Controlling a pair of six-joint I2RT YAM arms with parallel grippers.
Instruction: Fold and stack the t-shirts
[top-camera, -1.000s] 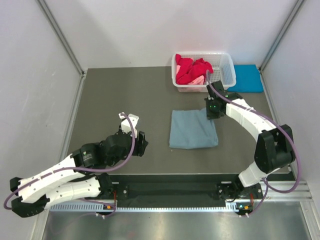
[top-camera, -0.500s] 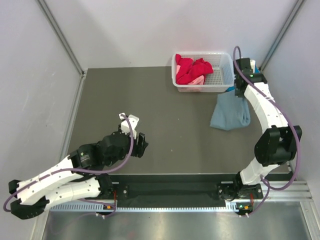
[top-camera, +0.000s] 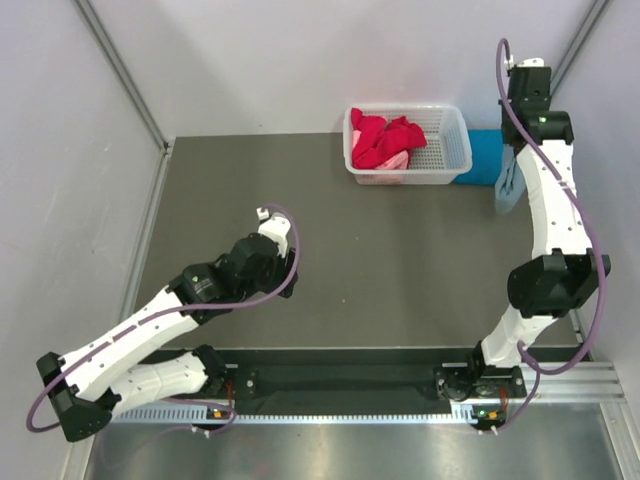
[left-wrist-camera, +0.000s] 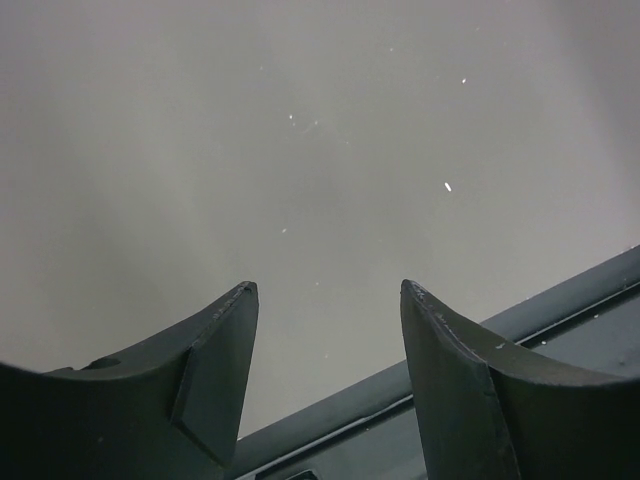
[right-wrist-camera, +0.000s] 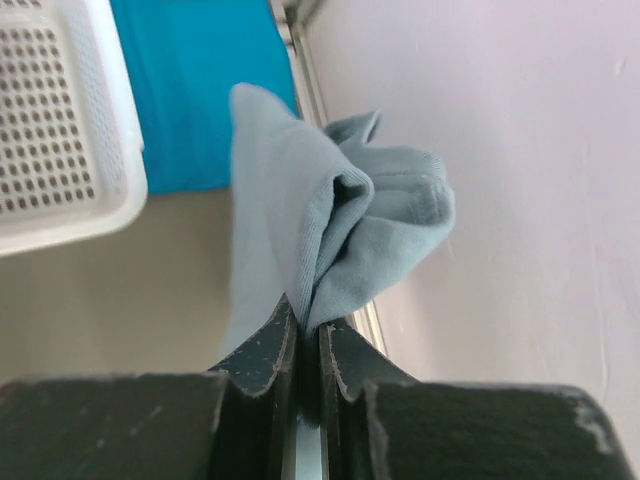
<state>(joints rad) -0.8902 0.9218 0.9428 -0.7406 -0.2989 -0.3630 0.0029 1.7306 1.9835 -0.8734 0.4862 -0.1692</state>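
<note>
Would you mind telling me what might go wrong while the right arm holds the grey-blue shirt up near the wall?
The right fingers pinch only a bunched edge of the grey-blue shirt, so it might slip free or lose its shape as it hangs. It also dangles close to the white basket and the turquoise shirt, so it could catch on the basket rim or land crooked on that shirt.
</note>
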